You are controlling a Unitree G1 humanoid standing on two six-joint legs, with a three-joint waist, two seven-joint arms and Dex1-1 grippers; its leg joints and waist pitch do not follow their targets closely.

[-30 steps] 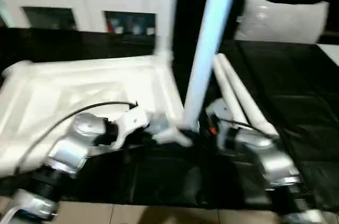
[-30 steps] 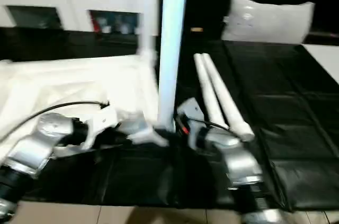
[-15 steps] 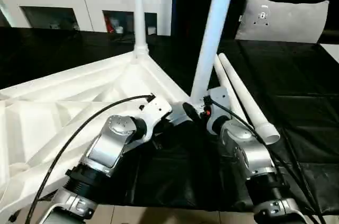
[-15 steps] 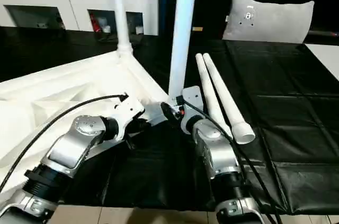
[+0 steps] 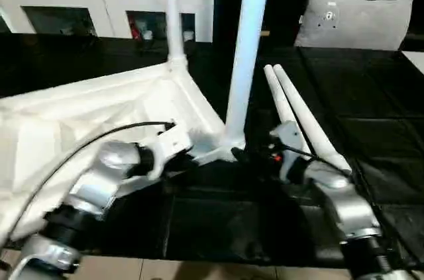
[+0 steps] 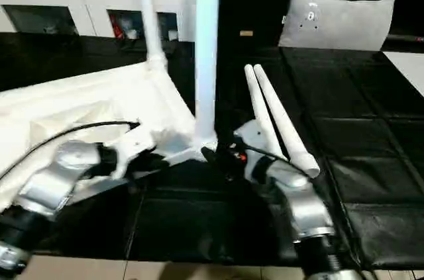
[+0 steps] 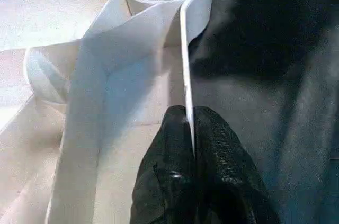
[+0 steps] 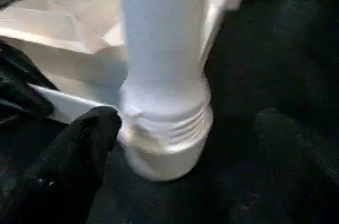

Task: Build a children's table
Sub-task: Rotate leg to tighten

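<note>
A white tubular table leg (image 8: 159, 33) stands upright in a round corner socket (image 8: 168, 142) of the overturned white plastic table top (image 8: 58, 28), its ribbed collar showing just above the socket rim. One black finger of the right gripper (image 8: 79, 160) rests against the side of the socket at its base; the gripper's other finger cannot be made out. Another black gripper (image 8: 18, 89) shows at the table top's edge wall beside it. A black mat (image 8: 275, 102) lies beneath.
</note>
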